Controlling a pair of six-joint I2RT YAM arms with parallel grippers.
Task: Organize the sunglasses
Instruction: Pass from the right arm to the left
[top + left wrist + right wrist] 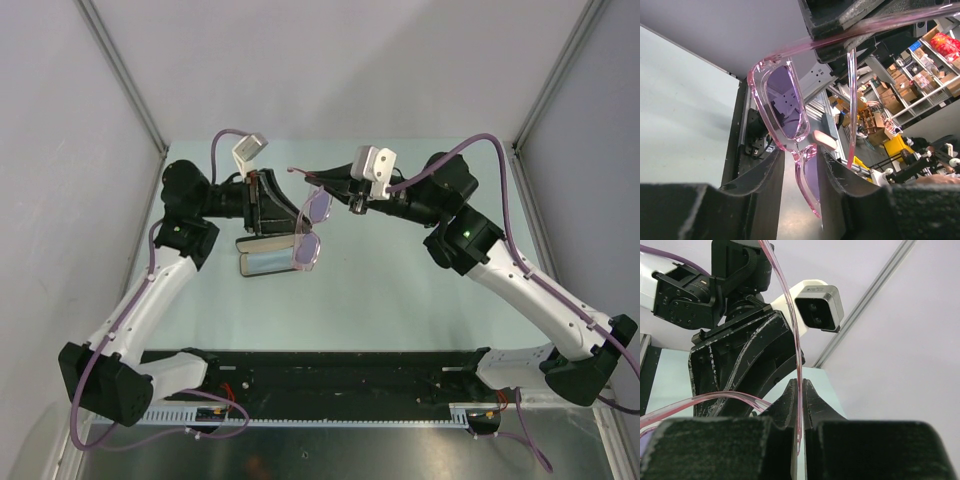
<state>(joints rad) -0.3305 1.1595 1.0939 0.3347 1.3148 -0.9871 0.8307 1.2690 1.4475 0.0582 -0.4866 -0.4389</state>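
Treat the task as under way, not complete: the sunglasses (310, 232) hang in the air above the desk (400, 300), between the two hands, and are not yet stowed. The right hand (800, 390) is pressed together on one slim temple arm (798, 355), pinching it. The left hand (801, 170) has its fingers (765, 180) partly spread on either side of the front frame near the bridge; you cannot tell from the views whether the pads bear on it. The black case (256, 244) lies open on the desk, under and just beside the sunglasses, its pale interior facing up. Folding the temples, laying the sunglasses in the case and closing it are judged to remain. The desk is a pale, matte, flat surface enclosed by grey panel walls with aluminium corner posts (125, 85). Shelves of boxes (920, 75) show beyond in the left wrist view.
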